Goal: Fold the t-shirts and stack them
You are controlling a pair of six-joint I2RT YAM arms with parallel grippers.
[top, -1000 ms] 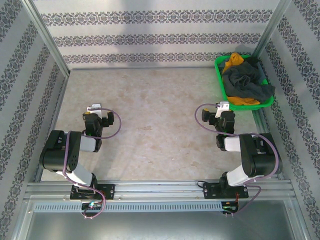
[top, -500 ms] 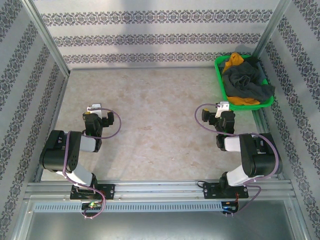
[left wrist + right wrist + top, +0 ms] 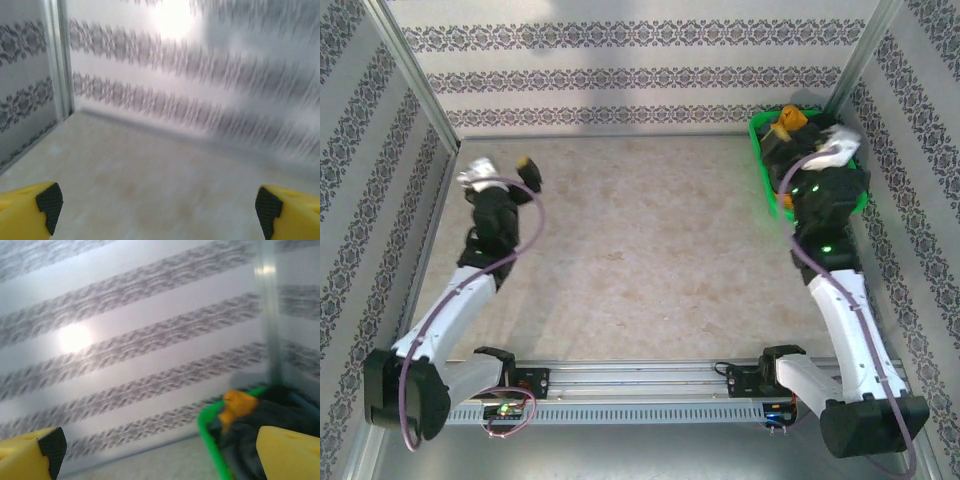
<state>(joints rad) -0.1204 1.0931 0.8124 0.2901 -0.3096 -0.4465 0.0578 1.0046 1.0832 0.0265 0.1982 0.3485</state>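
Observation:
The t-shirts lie crumpled in a green basket [image 3: 761, 158] at the far right corner: a dark charcoal grey one [image 3: 775, 146] [image 3: 272, 426] on a mustard-orange one. My right gripper [image 3: 798, 140] [image 3: 160, 452] hovers over the basket's near left part, open, with nothing between its yellow fingers [image 3: 289, 455]. It points at the back wall, and the basket's left rim [image 3: 209, 440] is just right of its centre. My left gripper [image 3: 502, 168] [image 3: 157, 207] is raised over the far left of the table, open and holding nothing.
Patterned walls close in the table [image 3: 640, 230] at the back and on both sides, with metal corner posts [image 3: 415, 80] [image 3: 267, 310]. The beige tabletop [image 3: 150, 170] stretches between the arms. A metal rail [image 3: 640, 375] runs along the near edge.
Both arms have unfolded from their tucked pose near the front rail. The left reached toward the far left, the right up to the basket. Both grippers stayed open.

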